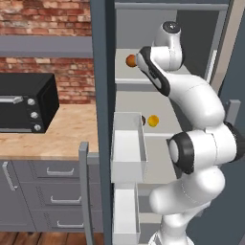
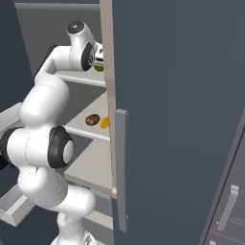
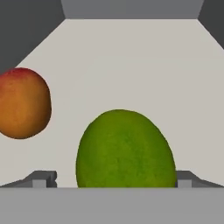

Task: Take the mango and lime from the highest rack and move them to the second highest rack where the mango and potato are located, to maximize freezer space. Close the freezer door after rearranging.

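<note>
The fingers (image 3: pixel 43 178) stand wide apart in the hand view, one tip on each side of the lime (image 3: pixel 126 149), with nothing clamped between them yet. The lime sits centred in the gap, resting on the highest rack (image 3: pixel 131 65), and the gripper (image 3: pixel 114 180) is aligned straight at it. Judged from this, the step in hand is the grasp of the lime. To do it well, advance until the widest part of the lime lies between the tips, then close evenly so the round, smooth fruit does not squirt forward. Lift only slightly before withdrawing, as the compartment ceiling is close above.

The mango (image 3: pixel 22 103) lies to the left of the lime, apart from it; keep the left tip clear of it while closing.

Below, the second highest rack (image 1: pixel 165 134) carries the yellow-orange mango (image 1: pixel 153 120) and the potato (image 2: pixel 92 119), just beside each other. The freezer door (image 2: pixel 182 119) stands open
</note>
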You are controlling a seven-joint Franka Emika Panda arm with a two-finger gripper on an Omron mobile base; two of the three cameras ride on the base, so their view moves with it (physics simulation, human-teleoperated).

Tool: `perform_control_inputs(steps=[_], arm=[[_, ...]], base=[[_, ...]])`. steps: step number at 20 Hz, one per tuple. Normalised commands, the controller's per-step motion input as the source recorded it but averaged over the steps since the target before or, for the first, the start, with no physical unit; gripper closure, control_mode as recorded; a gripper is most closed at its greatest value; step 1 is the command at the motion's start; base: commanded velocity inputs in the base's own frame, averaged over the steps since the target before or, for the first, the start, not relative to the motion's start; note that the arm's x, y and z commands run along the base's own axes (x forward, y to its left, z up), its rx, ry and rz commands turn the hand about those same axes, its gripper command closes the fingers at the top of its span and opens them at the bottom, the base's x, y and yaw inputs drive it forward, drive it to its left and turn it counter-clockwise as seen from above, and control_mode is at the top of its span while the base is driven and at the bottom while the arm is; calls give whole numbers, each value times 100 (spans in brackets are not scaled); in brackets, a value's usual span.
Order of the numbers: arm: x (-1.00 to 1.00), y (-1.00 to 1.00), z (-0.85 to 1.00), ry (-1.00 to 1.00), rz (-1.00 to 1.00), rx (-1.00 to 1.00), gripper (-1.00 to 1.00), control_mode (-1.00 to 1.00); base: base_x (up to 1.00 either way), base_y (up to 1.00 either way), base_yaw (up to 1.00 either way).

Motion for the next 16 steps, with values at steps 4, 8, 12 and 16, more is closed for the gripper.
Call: perform_control_inputs(steps=[4, 8, 12, 16], arm=[[29, 0, -5, 0, 6, 0, -100, -100], [21, 0, -11, 0, 6, 0, 100, -100], [5, 0, -23, 0, 8, 0, 100, -100], [-13, 0, -25, -6, 8, 0, 100, -100]], base=[[0, 0, 0], [0, 0, 0], [0, 0, 0], [0, 0, 0]])
